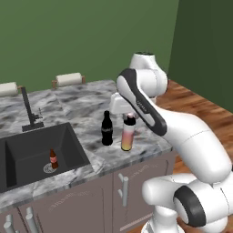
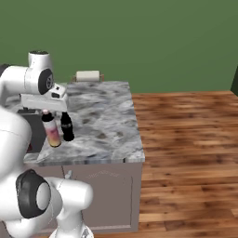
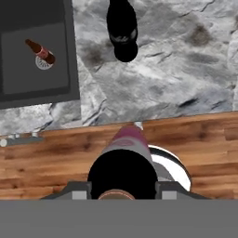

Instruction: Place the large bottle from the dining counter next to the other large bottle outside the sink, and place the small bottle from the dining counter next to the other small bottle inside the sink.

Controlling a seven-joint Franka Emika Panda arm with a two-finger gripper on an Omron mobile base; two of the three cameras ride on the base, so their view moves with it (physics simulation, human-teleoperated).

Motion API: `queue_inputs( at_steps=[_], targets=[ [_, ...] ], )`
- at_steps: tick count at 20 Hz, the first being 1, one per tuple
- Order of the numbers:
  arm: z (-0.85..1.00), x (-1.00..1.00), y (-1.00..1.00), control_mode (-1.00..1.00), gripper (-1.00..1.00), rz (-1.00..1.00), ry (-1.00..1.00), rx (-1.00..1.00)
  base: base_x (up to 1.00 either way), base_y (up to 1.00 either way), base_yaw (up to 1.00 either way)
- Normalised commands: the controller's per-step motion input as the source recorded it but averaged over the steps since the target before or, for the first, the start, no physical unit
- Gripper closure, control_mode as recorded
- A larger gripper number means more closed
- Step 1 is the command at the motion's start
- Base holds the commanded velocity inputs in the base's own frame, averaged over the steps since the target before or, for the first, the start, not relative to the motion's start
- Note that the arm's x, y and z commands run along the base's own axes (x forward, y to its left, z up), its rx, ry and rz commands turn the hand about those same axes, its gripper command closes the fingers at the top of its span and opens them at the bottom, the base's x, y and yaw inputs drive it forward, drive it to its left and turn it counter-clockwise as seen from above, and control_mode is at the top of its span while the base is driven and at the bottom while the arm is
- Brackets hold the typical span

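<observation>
At the marble bench (image 1: pixel 86 107) beside the black sink (image 1: pixel 27 150), the hand (image 1: pixel 129 119) grips the large bottle (image 1: pixel 128 136) by its cap, held in the air near the cola bottle (image 1: pixel 107 129), so it should release only once the base sits flat.

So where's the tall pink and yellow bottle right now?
In the left base view the large bottle hangs above the counter's front edge right of the sink, beside the other large bottle, its cap in the gripper.

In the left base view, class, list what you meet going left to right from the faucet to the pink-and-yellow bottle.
Faucet → small dark red-brown bottle in the sink → dark cola-style bottle → pink-and-yellow bottle, held in the gripper.
</observation>
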Motion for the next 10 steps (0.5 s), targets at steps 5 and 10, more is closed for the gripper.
queue_inputs(
  at_steps=[5, 10],
  targets=[
    [-0.24, 0.15, 0.0, -1.0, 1.0, -0.25, -0.03, 0.0, 0.0, 0.0, 0.0],
    [-0.2, 0.48, 0.01, -1.0, 1.0, -0.26, 0.0, -0.01, 0.0, 0.0, 0.0]
  ],
)
